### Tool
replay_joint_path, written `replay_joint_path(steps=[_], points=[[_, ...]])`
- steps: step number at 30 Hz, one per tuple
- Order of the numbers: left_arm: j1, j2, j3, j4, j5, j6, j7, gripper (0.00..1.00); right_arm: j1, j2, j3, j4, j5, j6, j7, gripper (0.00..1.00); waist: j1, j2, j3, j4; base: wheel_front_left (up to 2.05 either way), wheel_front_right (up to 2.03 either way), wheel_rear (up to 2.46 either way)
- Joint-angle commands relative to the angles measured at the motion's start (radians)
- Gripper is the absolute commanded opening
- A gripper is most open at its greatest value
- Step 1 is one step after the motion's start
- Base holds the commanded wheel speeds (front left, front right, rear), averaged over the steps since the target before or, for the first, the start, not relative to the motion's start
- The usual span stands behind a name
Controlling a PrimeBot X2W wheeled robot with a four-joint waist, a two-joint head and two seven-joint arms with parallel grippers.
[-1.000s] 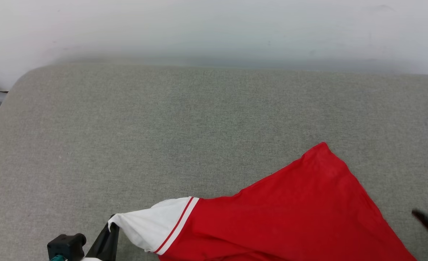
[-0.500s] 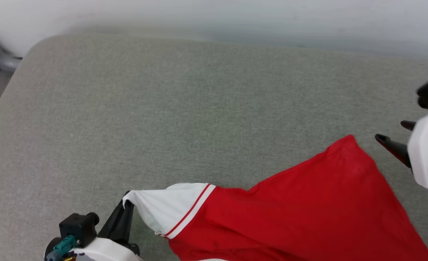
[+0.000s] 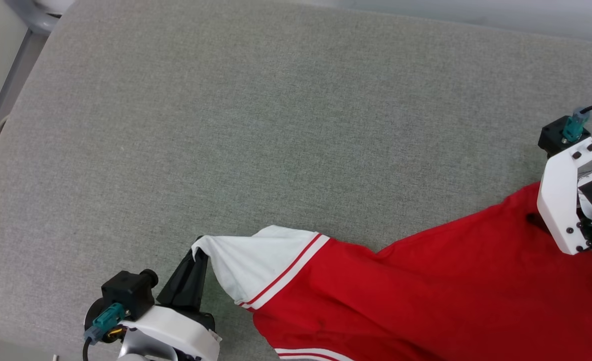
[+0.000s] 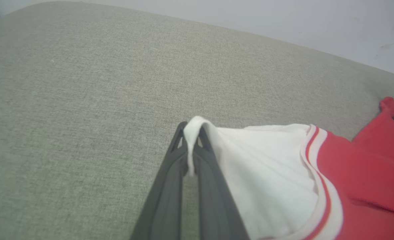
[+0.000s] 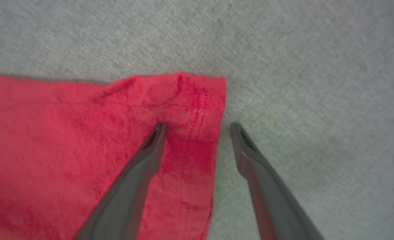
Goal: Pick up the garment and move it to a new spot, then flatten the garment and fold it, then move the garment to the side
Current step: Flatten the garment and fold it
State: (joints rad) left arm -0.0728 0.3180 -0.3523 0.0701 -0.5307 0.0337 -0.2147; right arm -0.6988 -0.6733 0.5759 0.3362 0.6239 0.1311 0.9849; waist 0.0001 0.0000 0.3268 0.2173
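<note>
Head camera: high, looking steeply down on the grey fabric-covered counter (image 3: 275, 125). Left wrist camera: low, close, facing along my left end effector (image 4: 191, 133) toward the pale wall (image 4: 283, 20). Right wrist camera: very close, facing down past my right end effector (image 5: 197, 125). All share the red white-sleeved jersey T-shirt (image 3: 426, 291).

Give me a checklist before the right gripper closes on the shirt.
1. Left gripper shut on sleeve tip: ok.
2. Right gripper open: ok.
3. Right gripper straddles the side edge at the shirt corner, one finger over red cloth, the other over cushion: ok.
4. Right gripper low enough to catch cloth: cannot tell.
5. Shirt flat between the two grippers: not ok, creased.
</note>
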Motion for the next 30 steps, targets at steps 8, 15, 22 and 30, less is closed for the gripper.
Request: replay_joint_path(steps=[8, 15, 22, 30], points=[[-0.03, -0.007, 0.0, 0.025, 0.003, -0.006, -0.017, 0.0, 0.045, -0.008, 0.169, 0.082, 0.065, 0.001, -0.029, 0.68, -0.0001, 0.0, 0.023, 0.003, 0.0, 0.0, 0.0], [-0.022, 0.001, -0.002, 0.046, -0.002, -0.008, -0.018, 0.0, -0.026, 0.011, 0.16, 0.134, 0.105, -0.001, -0.181, 0.0, -0.0001, 0.0, -0.007, -0.016, 0.0, 0.0, 0.0], [0.003, 0.023, 0.007, 0.044, 0.002, 0.009, -0.011, 0.0, -0.06, 0.016, 0.144, 0.142, 0.157, -0.001, -0.362, 0.0, -0.0001, 0.0, -0.101, -0.049, 0.0, 0.0, 0.0], [-0.032, 0.087, 0.032, -0.049, 0.027, 0.031, 0.015, 0.0, -0.007, -0.008, 0.085, 0.068, 0.193, -0.001, -0.614, 0.0, -0.0001, 0.0, -0.221, -0.111, 0.0, 0.0, 0.0]])
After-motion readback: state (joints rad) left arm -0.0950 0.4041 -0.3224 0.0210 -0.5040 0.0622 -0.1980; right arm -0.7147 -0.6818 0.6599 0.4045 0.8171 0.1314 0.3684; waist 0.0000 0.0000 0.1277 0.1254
